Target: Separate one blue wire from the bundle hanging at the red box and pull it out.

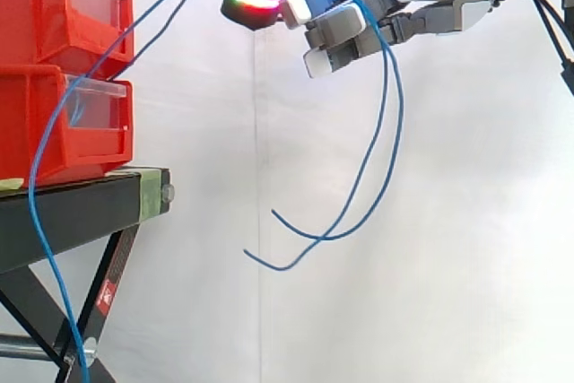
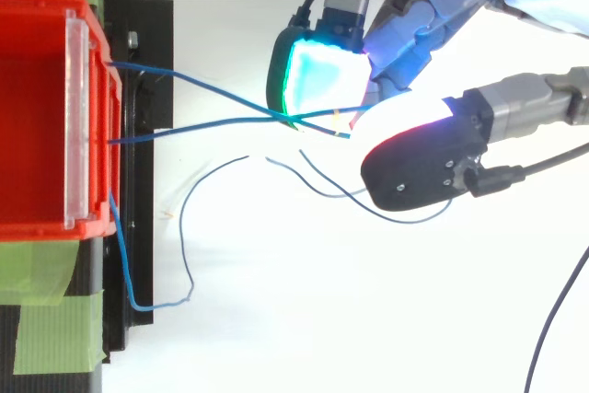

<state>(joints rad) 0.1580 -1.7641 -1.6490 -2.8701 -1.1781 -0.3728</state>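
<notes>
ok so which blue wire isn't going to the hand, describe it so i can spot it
Find the red bin on the black stand. From the bin's front edge the slack blue wire runs along the stand, then curls back to a loose end. Unlike the two taut blue wires crossing into the hand, it stops short of it.

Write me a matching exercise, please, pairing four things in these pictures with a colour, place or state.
Things:
1 robot hand
2 bins
3 tape
4 stand

Descriptions:
a red, stacked
b green, stuck on the stand
c black, under the bins
d pinching two blue wires

Pairs: 1-d, 2-a, 3-b, 4-c
</notes>
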